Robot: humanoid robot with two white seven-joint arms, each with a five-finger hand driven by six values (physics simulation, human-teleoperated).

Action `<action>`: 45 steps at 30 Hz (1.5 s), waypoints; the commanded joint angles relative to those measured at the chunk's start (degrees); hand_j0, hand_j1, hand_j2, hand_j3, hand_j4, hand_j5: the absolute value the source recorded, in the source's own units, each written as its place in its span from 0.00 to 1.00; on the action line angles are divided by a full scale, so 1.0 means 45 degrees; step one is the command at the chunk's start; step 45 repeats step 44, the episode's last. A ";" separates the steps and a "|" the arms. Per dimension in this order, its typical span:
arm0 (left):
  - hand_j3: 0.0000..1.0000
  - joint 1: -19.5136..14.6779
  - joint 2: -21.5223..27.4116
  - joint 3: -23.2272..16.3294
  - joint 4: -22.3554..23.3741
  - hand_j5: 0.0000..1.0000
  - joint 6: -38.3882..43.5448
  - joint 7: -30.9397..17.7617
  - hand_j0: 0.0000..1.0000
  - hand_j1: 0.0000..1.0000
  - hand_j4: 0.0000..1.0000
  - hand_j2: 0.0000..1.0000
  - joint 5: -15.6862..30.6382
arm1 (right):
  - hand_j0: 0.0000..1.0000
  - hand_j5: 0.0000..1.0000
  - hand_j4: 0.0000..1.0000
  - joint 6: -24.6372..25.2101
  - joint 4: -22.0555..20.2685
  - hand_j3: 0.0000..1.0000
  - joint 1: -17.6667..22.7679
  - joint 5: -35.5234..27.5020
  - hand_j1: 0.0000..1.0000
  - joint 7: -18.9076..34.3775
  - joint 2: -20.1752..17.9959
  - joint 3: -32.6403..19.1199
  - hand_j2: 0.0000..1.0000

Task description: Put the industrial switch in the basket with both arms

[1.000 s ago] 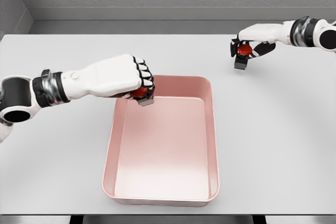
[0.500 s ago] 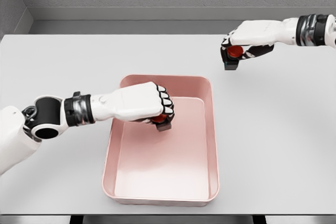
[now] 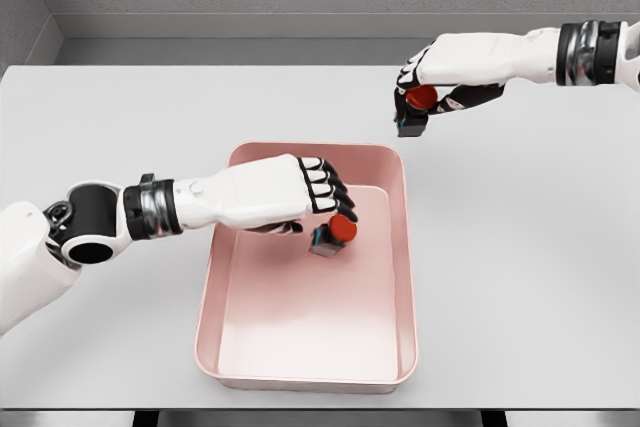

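Observation:
A pink rectangular basket (image 3: 406,277) lies on the table in front of me. My left hand (image 3: 325,197) reaches over its far half with the fingers stretched out. Just beneath the fingertips, inside the basket, is a small dark industrial switch (image 3: 335,234) with a red button, tilted and free of the hand. My right hand (image 3: 412,97) hovers above the table beyond the basket's far right corner. It is shut on a second dark switch (image 3: 413,113) with a red button.
The white table (image 3: 520,247) spreads widely on both sides of the basket. A grey wall runs along its far edge, and the near edge lies just below the basket's front rim.
My left hand moved from the basket's far left rim to over its inside, uncurled, and let its switch go. My right hand carried its switch leftward toward the basket.

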 commanded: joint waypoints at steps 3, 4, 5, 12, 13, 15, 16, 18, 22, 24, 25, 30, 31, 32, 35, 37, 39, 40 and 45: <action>0.86 -0.0468 0.1090 0.0087 -0.0312 0.86 0.0013 0.0043 0.86 0.86 0.86 0.86 0.1351 | 0.48 0.48 0.48 0.0039 -0.0107 0.48 0.0000 -0.0538 0.48 -0.0006 -0.0062 -0.0015 0.48; 0.94 -0.0820 0.1930 0.0086 -0.0761 0.94 0.0013 0.0082 0.94 0.94 0.94 0.94 0.1995 | 0.48 0.48 0.48 0.0039 -0.0244 0.48 0.0000 -0.0635 0.48 -0.0006 -0.0062 -0.0015 0.48; 1.00 -0.1171 0.2809 0.0067 -0.0918 1.00 0.0013 0.0121 1.00 1.00 1.00 1.00 0.2425 | 0.48 0.48 0.48 0.0039 -0.0263 0.48 0.0000 -0.0792 0.48 -0.0006 -0.0062 -0.0015 0.48; 1.00 -0.1348 0.6736 0.0008 0.0371 1.00 0.0013 0.0101 1.00 1.00 1.00 1.00 0.3051 | 0.48 0.48 0.48 0.0039 -0.1377 0.48 0.0020 -0.2120 0.48 -0.0006 -0.0277 0.0160 0.48; 1.00 -0.1348 0.6736 0.0008 0.0332 1.00 0.0013 0.0082 1.00 1.00 1.00 1.00 0.3051 | 0.48 0.48 0.48 0.0039 -0.1415 0.48 0.0078 -0.2178 0.48 -0.0006 -0.0258 0.0199 0.48; 1.00 -0.1309 0.6658 0.0008 0.0332 1.00 0.0013 0.0101 1.00 1.00 1.00 1.00 0.3051 | 0.48 0.48 0.48 0.0039 -0.1747 0.48 0.0098 -0.2608 0.48 -0.0006 -0.0258 0.0609 0.48; 1.00 -0.1309 0.6619 0.0008 0.0352 1.00 0.0013 0.0101 1.00 1.00 1.00 1.00 0.3031 | 0.48 0.48 0.48 0.0039 -0.1825 0.48 0.0098 -0.2921 0.48 -0.0006 -0.0258 0.0785 0.48; 1.00 -0.1270 0.6619 -0.0011 0.0352 1.00 0.0013 0.0082 1.00 1.00 1.00 1.00 0.3031 | 0.48 0.48 0.48 0.0039 -0.2177 0.48 0.0117 -0.3155 0.48 -0.0006 -0.0238 0.0922 0.48; 1.00 -0.1250 0.6619 -0.0363 0.0352 1.00 0.0013 0.0004 1.00 1.00 1.00 1.00 0.2992 | 0.48 0.48 0.48 0.0039 -0.2802 0.48 0.0117 -0.3272 0.48 -0.0006 -0.0101 0.1527 0.48; 1.00 -0.1250 0.6619 -0.0382 0.0352 1.00 0.0013 0.0004 1.00 1.00 1.00 1.00 0.2992 | 0.48 0.48 0.48 0.0062 -0.3173 0.48 0.0117 -0.3273 0.48 -0.0006 0.0055 0.1547 0.48; 1.00 -0.1250 0.6599 -0.0382 0.0352 1.00 0.0013 0.0004 1.00 1.00 1.00 1.00 0.2992 | 0.48 0.48 0.48 0.0102 -0.3329 0.48 0.0117 -0.3253 0.48 -0.0006 0.0074 0.1625 0.48; 1.00 -0.1270 0.6599 -0.0382 0.0352 1.00 0.0013 0.0004 1.00 1.00 1.00 1.00 0.2992 | 1.00 1.00 1.00 0.0785 -0.3486 1.00 0.0020 -0.3175 1.00 -0.0006 0.0250 0.1723 1.00; 1.00 -0.1270 0.6599 -0.0382 0.0352 1.00 0.0013 0.0004 1.00 1.00 1.00 1.00 0.2992 | 1.00 1.00 1.00 0.0805 -0.3486 1.00 0.0000 -0.3155 1.00 -0.0006 0.0250 0.1704 1.00; 1.00 -0.1270 0.6619 -0.0382 0.0352 1.00 0.0013 0.0004 1.00 1.00 1.00 1.00 0.2992 | 1.00 1.00 1.00 0.0805 -0.3467 1.00 0.0000 -0.3136 1.00 -0.0006 0.0231 0.1684 1.00; 1.00 -0.1270 0.6619 -0.0382 0.0352 1.00 0.0013 0.0043 1.00 1.00 1.00 1.00 0.2992 | 1.00 1.00 1.00 0.0805 -0.3369 1.00 0.0020 -0.3136 1.00 -0.0006 -0.0042 0.1567 1.00; 1.00 -0.1270 0.6600 -0.0382 0.0352 1.00 0.0013 0.0043 1.00 1.00 1.00 1.00 0.3012 | 1.00 1.00 1.00 0.0824 -0.3330 1.00 0.0156 -0.3116 1.00 -0.0006 -0.0765 0.1177 1.00; 1.00 -0.1270 0.6599 -0.0382 0.0352 1.00 0.0013 0.0043 1.00 1.00 1.00 1.00 0.3012 | 1.00 1.00 1.00 0.0902 -0.3232 1.00 0.0293 -0.3116 1.00 -0.0006 -0.1585 0.1040 1.00; 1.00 -0.1270 0.6619 -0.0382 0.0352 1.00 0.0013 0.0023 1.00 1.00 1.00 1.00 0.3012 | 1.00 1.00 1.00 0.0902 -0.3232 1.00 0.0780 -0.3116 1.00 -0.0006 -0.1976 0.0474 1.00; 1.00 -0.1270 0.6619 -0.0363 0.0352 1.00 0.0013 0.0023 1.00 1.00 1.00 1.00 0.3012 | 1.00 1.00 1.00 0.0883 -0.3193 1.00 0.1992 -0.3136 1.00 -0.0006 -0.3128 -0.0777 1.00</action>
